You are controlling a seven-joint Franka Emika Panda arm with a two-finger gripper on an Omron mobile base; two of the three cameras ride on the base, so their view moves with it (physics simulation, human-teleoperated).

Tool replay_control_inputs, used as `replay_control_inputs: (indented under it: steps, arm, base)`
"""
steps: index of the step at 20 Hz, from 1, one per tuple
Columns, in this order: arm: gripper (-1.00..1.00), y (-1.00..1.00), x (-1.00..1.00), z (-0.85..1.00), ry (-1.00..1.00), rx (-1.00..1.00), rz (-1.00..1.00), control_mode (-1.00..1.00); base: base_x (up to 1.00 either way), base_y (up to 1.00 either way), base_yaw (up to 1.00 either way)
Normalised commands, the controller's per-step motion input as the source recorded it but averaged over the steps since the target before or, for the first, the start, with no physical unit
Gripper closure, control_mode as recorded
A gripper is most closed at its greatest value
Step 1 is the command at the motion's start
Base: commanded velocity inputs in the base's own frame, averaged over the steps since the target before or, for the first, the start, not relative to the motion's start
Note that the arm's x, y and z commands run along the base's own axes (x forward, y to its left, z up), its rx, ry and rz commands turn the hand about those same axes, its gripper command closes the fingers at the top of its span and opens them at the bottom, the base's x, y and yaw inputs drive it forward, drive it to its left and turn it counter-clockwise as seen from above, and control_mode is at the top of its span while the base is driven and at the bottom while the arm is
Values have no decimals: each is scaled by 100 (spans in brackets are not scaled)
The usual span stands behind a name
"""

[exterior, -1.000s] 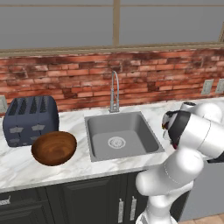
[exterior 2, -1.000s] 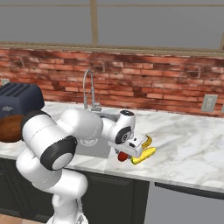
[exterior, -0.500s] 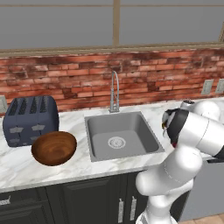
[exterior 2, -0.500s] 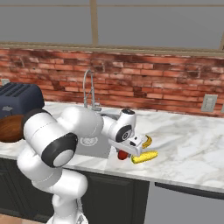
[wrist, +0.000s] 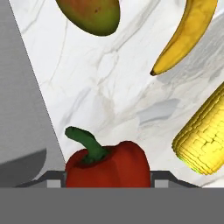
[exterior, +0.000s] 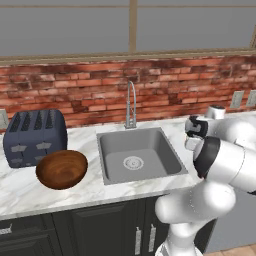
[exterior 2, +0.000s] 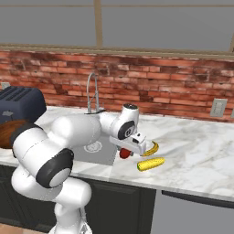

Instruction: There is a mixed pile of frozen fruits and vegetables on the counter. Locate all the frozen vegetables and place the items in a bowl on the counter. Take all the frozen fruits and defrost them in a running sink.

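no readable text, labels or signs, apparently

A glossy red pepper (wrist: 107, 165) with a dark green stem is held above the white, grey-veined counter (wrist: 109, 87). The banana (wrist: 186, 37) is plain yellow, the corn cob (wrist: 203, 142) bright yellow with a kernel grid, the fruit (wrist: 89, 15) orange-red shading to green.

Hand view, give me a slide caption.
Pincer closed around a red pepper above the marble counter, beside corn, banana and mango.

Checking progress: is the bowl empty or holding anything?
Empty: the bowl shows only bare brown wood inside, beside the toaster.
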Motion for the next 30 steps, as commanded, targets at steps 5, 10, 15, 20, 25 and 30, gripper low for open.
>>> replay_control_inputs:
  steps: [5,10,15,20,25,30]
  arm:
    - [100,25,-4,29,3,0,2,-100]
    - [100,42,0,19,7,0,9,-100]
    - [100,47,-3,2,2,1,9,-100]
    - [100,51,-3,-5,1,0,8,-100]
    - [100,54,-1,-3,0,0,7,-100]
    - [100,56,-3,-11,-4,0,6,-100]
  base:
    - [0,0,0]
    - [0,0,0]
    - [0,0,0]
    - [0,0,0]
    - [0,0,0]
    - [0,0,0]
